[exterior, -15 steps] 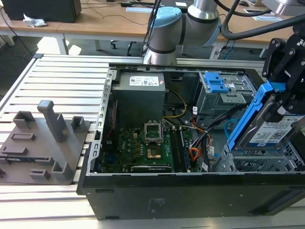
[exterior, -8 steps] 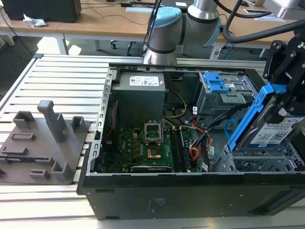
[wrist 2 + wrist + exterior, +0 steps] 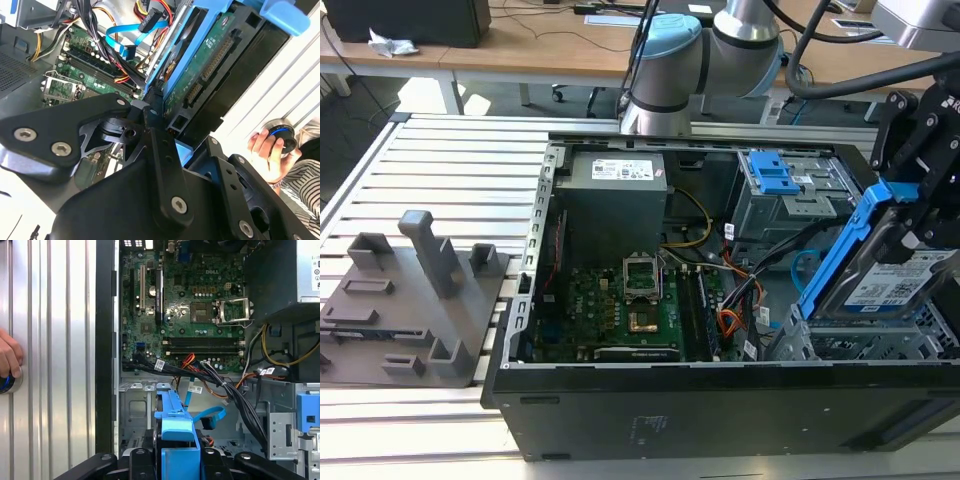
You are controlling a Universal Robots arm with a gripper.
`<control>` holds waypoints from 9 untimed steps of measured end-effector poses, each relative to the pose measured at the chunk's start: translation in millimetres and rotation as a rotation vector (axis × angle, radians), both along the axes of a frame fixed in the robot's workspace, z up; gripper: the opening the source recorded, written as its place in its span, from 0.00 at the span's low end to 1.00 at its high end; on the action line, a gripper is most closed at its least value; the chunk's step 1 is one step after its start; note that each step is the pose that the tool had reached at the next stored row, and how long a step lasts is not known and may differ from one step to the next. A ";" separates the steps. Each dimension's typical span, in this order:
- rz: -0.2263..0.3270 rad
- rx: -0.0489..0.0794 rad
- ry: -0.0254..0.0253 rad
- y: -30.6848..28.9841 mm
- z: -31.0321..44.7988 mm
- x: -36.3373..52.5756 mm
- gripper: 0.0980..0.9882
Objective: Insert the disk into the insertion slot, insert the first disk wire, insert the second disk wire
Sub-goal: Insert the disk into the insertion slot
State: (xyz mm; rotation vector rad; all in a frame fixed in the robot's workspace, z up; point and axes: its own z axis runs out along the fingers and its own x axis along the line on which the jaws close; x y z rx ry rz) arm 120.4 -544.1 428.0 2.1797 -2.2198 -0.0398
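The end effector (image 3: 912, 205) grips the blue-framed disk (image 3: 880, 285), tilted, just above the grey slot (image 3: 880, 342) at the computer case's (image 3: 720, 410) four o'clock.

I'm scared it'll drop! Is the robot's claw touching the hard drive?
Touching. In the first wrist view the gripper clamps the hard drive by its blue frame, pressing against both sides of it.

The arm (image 3: 752, 28) is made of silver-grey tubes with pale blue caps (image 3: 665, 45) on its joints, and thick black cables (image 3: 796, 55) loop beside it. The gripper (image 3: 905, 215) is matte black, its flat angular links (image 3: 75, 117) fastened by round silver screws (image 3: 25, 134), 2 on the widest link.
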 end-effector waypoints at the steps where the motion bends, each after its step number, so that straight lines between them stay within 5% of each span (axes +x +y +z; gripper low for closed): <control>1: 0.000 0.000 0.0000 -0.2 -1.3 0.0 0.30; 9: -0.002 0.001 -0.0056 -0.5 -2.2 -2.6 0.30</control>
